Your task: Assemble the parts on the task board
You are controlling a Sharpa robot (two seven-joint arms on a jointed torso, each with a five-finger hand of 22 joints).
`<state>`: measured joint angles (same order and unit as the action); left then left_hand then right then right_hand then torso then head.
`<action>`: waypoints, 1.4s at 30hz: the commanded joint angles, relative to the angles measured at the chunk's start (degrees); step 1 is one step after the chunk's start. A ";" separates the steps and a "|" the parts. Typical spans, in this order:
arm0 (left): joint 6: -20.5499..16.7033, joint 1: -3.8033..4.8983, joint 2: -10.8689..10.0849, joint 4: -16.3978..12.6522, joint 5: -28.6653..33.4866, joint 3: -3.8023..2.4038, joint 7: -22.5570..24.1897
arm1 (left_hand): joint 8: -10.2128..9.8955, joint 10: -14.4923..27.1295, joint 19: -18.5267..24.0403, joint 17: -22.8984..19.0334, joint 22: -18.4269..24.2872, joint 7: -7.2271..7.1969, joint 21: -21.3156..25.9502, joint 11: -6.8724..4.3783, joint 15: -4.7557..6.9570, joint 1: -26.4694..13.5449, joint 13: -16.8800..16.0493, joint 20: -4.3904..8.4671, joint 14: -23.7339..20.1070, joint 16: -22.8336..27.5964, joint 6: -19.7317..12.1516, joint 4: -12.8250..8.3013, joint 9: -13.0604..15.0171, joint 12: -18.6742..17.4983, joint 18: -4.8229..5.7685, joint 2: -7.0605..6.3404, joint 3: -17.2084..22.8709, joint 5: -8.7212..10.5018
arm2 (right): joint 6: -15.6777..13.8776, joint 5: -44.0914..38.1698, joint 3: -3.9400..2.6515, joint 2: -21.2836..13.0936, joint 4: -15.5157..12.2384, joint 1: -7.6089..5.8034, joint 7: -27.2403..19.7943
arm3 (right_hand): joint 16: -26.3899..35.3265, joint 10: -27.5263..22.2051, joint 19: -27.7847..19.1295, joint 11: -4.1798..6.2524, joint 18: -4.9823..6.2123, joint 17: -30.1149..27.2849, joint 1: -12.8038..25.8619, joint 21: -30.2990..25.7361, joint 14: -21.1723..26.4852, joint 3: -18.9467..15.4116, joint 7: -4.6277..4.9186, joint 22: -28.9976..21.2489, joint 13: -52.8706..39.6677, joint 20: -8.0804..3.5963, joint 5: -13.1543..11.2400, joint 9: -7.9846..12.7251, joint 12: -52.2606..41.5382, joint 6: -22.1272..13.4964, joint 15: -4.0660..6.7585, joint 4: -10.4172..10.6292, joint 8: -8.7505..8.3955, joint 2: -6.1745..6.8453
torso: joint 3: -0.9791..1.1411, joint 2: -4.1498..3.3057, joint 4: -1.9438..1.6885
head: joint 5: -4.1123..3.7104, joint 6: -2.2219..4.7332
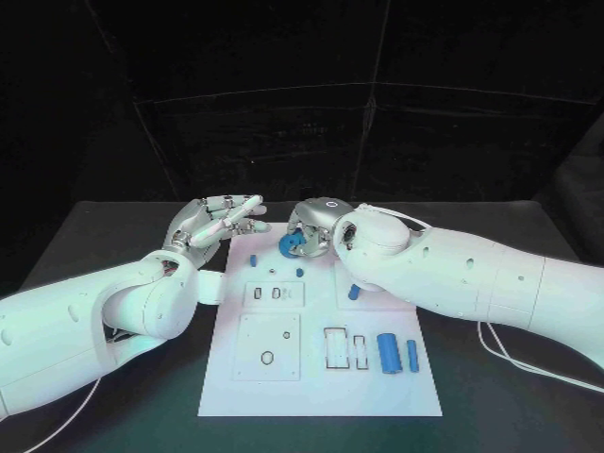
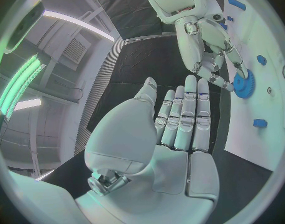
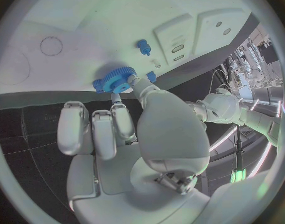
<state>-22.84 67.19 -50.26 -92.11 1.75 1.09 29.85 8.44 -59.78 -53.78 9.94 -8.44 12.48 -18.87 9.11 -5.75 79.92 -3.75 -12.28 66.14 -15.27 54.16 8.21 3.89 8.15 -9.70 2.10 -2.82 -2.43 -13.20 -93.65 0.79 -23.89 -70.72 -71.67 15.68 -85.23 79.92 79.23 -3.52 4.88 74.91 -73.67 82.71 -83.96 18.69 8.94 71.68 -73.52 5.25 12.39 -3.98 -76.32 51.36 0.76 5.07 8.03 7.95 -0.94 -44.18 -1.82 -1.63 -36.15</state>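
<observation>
A: Where's everything? Biggest first.

B: The table (image 1: 111, 236) carries the task board (image 1: 316, 387). At the board's 12 o'clock edge the right hand (image 1: 311, 231) pinches a blue gear (image 1: 292, 247) just over the board.

A: And the other hand?

B: The left hand (image 1: 214, 222) hovers at 11 o'clock, fingers apart, holding nothing. The right is nearer; the gear's axis looks tilted.

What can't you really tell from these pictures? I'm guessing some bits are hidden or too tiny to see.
- Head view: the right hand partly hides the blue gear, so its seating on the task board is unclear.
- Right wrist view: the fingers cover the gear's near side.
- Head view: the board's small holes and slots are too small to read.
- Left hand is empty; its purpose is unclear.
</observation>
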 commanded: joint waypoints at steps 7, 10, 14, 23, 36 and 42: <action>0.63 0.09 0.02 -0.02 -0.07 -0.04 0.28 | -0.29 -0.05 -0.36 0.07 0.07 0.33 0.31 0.23 -0.27 -0.10 0.03 -0.12 0.28 0.28 0.02 -0.22 -0.06 -0.31 -0.73 0.49 0.01 -0.30 | 1.96 0.06 0.01 0.23 0.70 -0.06 -0.32 | -0.37 -0.55 -0.01 -1.60 -1.00 4.79 4.15 0.17 -3.99 -10.09 1.28 0.02 0.71 1.58 0.66 0.23 0.70 -4.84 -1.42 5.66 -3.88 0.08 | 0.00 0.00 -0.01 | 0.03 -0.04; 0.61 0.09 -0.01 -0.01 -0.07 -0.04 0.26 | -0.34 -0.07 -0.36 0.08 0.10 0.33 0.34 0.24 -0.28 -0.08 0.03 -0.12 0.28 0.32 0.04 -0.28 -0.06 -0.37 -0.73 0.52 -0.01 -0.30 | 2.65 0.37 0.01 0.16 0.67 -0.05 -0.26 | -0.46 -0.48 0.04 -1.49 -1.01 4.96 6.12 0.25 -4.01 -12.78 1.09 0.15 0.50 1.58 4.06 -0.07 0.50 -1.63 -1.35 8.62 -3.54 -1.03 | 0.00 0.00 -0.02 | 0.03 -0.04; 0.59 0.09 -0.05 -0.01 -0.07 -0.04 0.24 | -0.36 -0.08 -0.36 0.10 0.11 0.34 0.36 0.24 -0.28 -0.07 0.03 -0.13 0.27 0.35 0.05 -0.32 -0.07 -0.41 -0.73 0.54 -0.02 -0.30 | 2.86 0.70 0.02 -0.16 0.38 -0.05 -0.17 | -0.56 -0.36 0.20 -1.28 -1.07 5.14 6.73 0.40 -4.03 -15.01 0.85 0.45 0.25 1.44 7.16 -0.09 0.28 -0.57 -1.18 10.16 -3.46 -1.90 | 0.02 0.02 -0.02 | 0.05 -0.10; 0.60 0.09 -0.35 0.04 -0.07 -0.04 0.29 | -0.36 -0.08 -0.36 0.10 0.11 0.34 0.36 0.24 -0.28 -0.07 0.03 -0.13 0.27 0.35 0.05 -0.32 -0.07 -0.41 -0.73 0.54 -0.02 -0.30 | -9.54 3.65 0.04 -4.90 -3.62 -0.01 -3.78 | -0.82 0.43 0.62 -1.14 -1.21 5.66 4.19 0.74 -4.16 -16.76 0.75 1.14 -0.87 1.32 9.32 0.03 -0.68 -0.18 -1.06 9.77 -3.83 -2.60 | 0.11 0.11 0.19 | 0.07 0.19; 0.53 0.09 -0.98 -0.13 -0.07 -0.04 0.38 | -0.40 -0.09 -0.36 0.11 0.14 0.34 0.38 0.25 -0.29 -0.06 0.03 -0.13 0.27 0.40 0.06 -0.37 -0.07 -0.46 -0.73 0.56 -0.04 -0.30 | -5.95 24.43 0.04 -23.29 -11.53 -0.29 -17.52 | -0.52 0.08 0.10 -0.69 -1.10 5.08 -8.13 0.49 -3.97 -15.96 0.41 0.61 -0.61 0.95 6.83 0.03 -0.10 0.93 -0.68 1.33 -3.83 -2.74 | 0.48 0.43 1.55 | -0.89 0.89; 0.64 0.09 -0.79 -0.03 -0.07 -0.04 0.40 | -0.40 -0.09 -0.36 0.11 0.14 0.34 0.38 0.25 -0.29 -0.06 0.03 -0.13 0.27 0.40 0.06 -0.37 -0.07 -0.46 -0.73 0.56 -0.04 -0.30 | -4.05 26.66 0.06 -26.98 -10.06 -0.28 -20.47 | -0.46 -0.03 -0.02 -0.72 -1.07 4.97 -8.34 0.41 -3.94 -16.46 0.43 0.45 -0.46 0.95 6.79 0.08 0.07 0.73 -0.69 0.79 -3.96 -2.25 | 0.66 0.42 1.64 | -1.41 0.91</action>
<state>-22.85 67.19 -51.12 -92.08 1.77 1.09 29.79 8.22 -59.78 -53.78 9.98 -8.40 12.48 -18.87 9.11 -5.75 79.92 -3.75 -12.28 66.14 -15.27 54.16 8.22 3.90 7.93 -9.69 2.10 -2.82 -2.43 -19.53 -71.27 0.88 -50.71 -81.00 -71.86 -0.31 -85.87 80.16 79.47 -4.50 3.98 74.90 -81.82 83.19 -84.04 2.23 9.34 72.17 -74.04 6.44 19.43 -3.96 -76.56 51.89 -0.31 6.08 4.28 5.49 -0.37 -43.79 -0.33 -2.83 -35.14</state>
